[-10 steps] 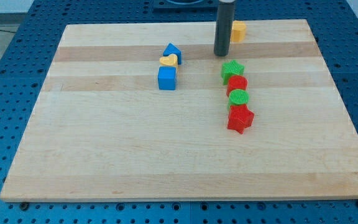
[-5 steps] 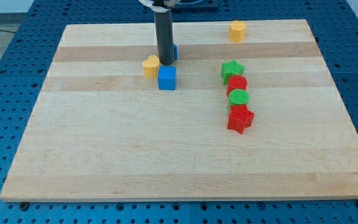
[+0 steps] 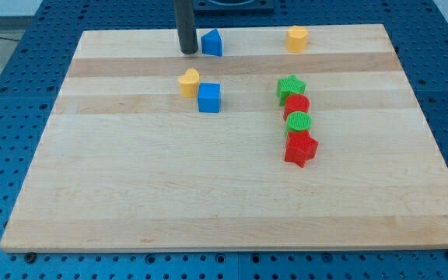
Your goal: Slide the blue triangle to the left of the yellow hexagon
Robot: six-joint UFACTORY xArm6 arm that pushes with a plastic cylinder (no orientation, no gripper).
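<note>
**Blue triangle near the top edge, still some way short of the hexagon**

You have no gripper on this arm, so nothing is grasped or released; the work is done by my tip [image 3: 187,51], the lower end of the dark rod, which stands on the counter [image 3: 131,194] in the upper left-centre of the frame. It sits just to the view's left of the blue triangle [image 3: 211,42], close beside it, though you cannot tell from this angle whether the two touch.

The blue triangle lies near the top edge of the counter, roughly level with the yellow hexagon [image 3: 297,37], which sits toward the upper right. The two are well apart, with bare wood between them. So the triangle is already on the hexagon's left side in a loose sense, but not beside it.

Judging by this, what is left for you is a push toward the view's right, and the tip looks well placed for that.

Off the path are the yellow heart [image 3: 189,82] and blue cube [image 3: 208,97], below the triangle, and a column at centre right: green star [image 3: 291,85], red cylinder [image 3: 296,103], green cylinder [image 3: 298,122], red star [image 3: 300,148].
</note>
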